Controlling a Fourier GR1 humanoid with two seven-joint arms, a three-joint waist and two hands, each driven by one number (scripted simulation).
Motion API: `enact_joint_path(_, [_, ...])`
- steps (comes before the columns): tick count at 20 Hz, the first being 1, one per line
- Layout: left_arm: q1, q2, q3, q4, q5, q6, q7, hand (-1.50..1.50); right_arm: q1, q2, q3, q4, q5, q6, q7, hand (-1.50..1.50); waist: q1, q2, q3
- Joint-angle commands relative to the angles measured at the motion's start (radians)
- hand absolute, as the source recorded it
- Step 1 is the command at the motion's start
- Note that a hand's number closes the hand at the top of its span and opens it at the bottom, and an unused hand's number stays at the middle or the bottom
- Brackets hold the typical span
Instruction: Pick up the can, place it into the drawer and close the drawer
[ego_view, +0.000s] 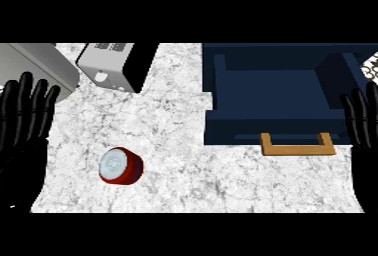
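A red can (120, 165) with a silver top stands upright on the white marble counter (184, 185), left of the middle. A dark blue drawer (277, 95) stands pulled out at the upper right, with a wooden handle (297, 145) on its front; nothing shows inside it. My left hand (22, 125) is at the left edge, fingers straight and pointing up, a short way left of and above the can. At the right edge, beside the drawer, my right hand (363, 120) has its fingers straight too. Neither hand touches anything.
A grey and black toaster-like appliance (114, 62) sits at the back left of the counter. A grey panel (33, 65) lies in the top left corner. A patterned object (370, 67) peeks in at the right edge.
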Motion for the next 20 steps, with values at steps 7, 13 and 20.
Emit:
enact_joint_path(7, [0.118,0.189,-0.248,0.025,0.252,-0.442,0.081,-1.50,0.026,0.006,-0.013,0.056,-0.002,-0.029,0.150,-1.50,-0.006,-0.031,-0.020])
enact_joint_path(13, [0.210,0.350,-0.103,-0.063,0.487,-0.586,0.144,-1.50,0.130,-0.009,-0.032,-0.013,-0.044,0.004,0.196,-1.50,0.000,-0.041,-0.018])
enact_joint_path(20, [0.258,0.357,0.014,-0.076,0.583,-0.643,0.181,-1.50,0.204,0.012,-0.015,-0.067,-0.020,0.032,0.188,-1.50,-0.001,-0.040,-0.018])
